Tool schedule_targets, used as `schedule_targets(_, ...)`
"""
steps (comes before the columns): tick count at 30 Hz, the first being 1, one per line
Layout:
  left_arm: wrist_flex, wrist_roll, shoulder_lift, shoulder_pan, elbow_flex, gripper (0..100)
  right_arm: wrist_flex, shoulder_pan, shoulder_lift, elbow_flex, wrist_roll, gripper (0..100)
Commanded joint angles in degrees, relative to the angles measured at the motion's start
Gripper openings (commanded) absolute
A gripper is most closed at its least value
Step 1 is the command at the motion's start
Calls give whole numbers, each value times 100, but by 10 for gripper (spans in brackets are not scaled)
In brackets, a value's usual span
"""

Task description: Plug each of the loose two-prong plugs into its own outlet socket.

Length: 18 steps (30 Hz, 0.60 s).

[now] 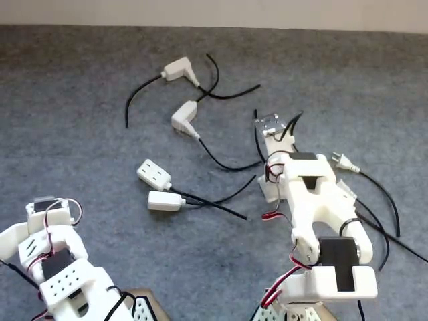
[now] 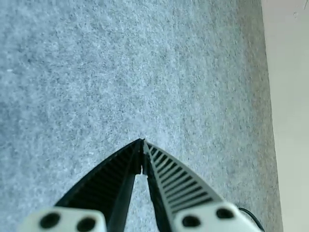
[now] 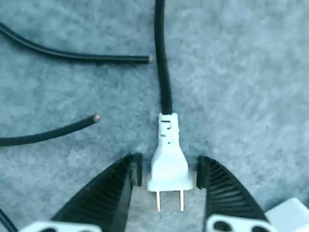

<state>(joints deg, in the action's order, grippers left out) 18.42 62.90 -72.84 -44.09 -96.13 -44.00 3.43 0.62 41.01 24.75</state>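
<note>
A white two-prong plug (image 3: 168, 145) lies flat on the grey carpet with its prongs toward the right wrist camera and its black cord (image 3: 161, 48) running away from it. My right gripper (image 3: 169, 163) is open and straddles the plug, a small gap showing on each side. In the high view the right arm (image 1: 311, 194) covers that spot. A second straight plug (image 1: 341, 160) lies to its right. Two white outlet sockets (image 1: 154, 174) (image 1: 165, 200) lie mid-table. My left gripper (image 2: 143, 147) is shut over bare carpet, with the left arm (image 1: 53, 257) at the near left.
Two white angled plugs (image 1: 179, 68) (image 1: 185, 115) with black cords lie at the back centre. Loose cut cable ends (image 3: 96, 117) (image 3: 148, 59) lie near the right gripper. Black cords (image 1: 384, 200) trail along the right arm's right side. A pale strip (image 1: 214, 12) borders the carpet's far edge.
</note>
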Motion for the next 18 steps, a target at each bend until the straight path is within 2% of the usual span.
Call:
schedule_targets(1,18,-26,-40,101,-127,7,233,40,-48,-321,387,143)
schedule_targets(4,18,-26,-40,101,-127,7,215,40,-57,-312,413,58)
schedule_targets(9,18,-26,-40,92,-127,7,207,40,-66,-312,466,56)
schedule_targets(18,18,-26,-40,92,-127,7,-321,40,-4,-242,1055,12)
